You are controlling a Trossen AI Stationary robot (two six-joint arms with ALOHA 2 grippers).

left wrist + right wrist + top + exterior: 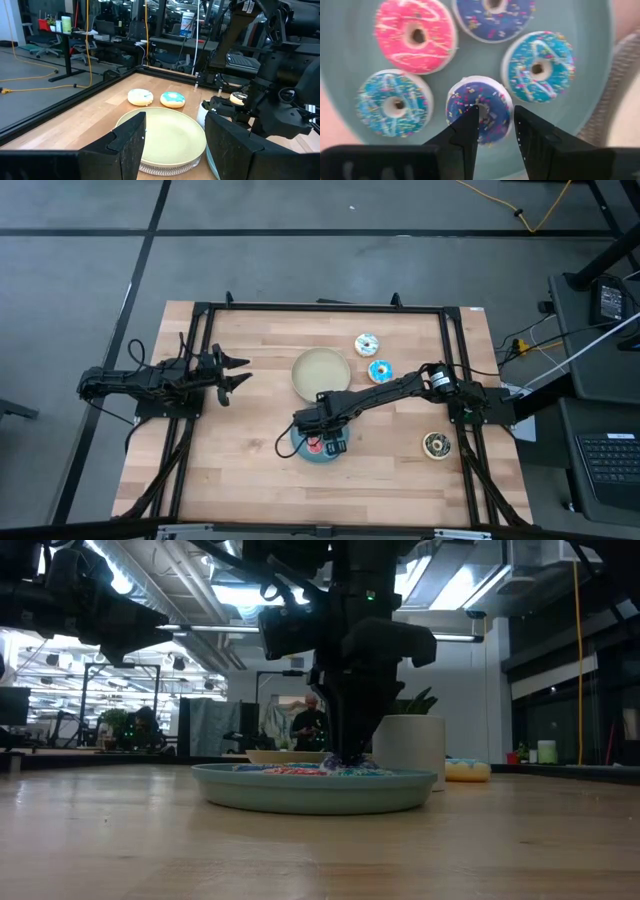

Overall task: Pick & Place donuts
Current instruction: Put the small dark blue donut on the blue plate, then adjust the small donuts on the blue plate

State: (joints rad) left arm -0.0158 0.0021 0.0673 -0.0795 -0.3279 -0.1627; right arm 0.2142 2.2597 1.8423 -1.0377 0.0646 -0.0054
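Your left gripper waits at the table's left side, fingers spread and empty, clear of the work. Next comes the cream plate, bare. Just nearer you, the right gripper stands low over the blue plate, jaws narrowly parted astride a dark-blue donut resting among four others, apparently about to be gripped there. The white-iced donut, light-blue-iced donut and dark brown donut lie on the table further right.
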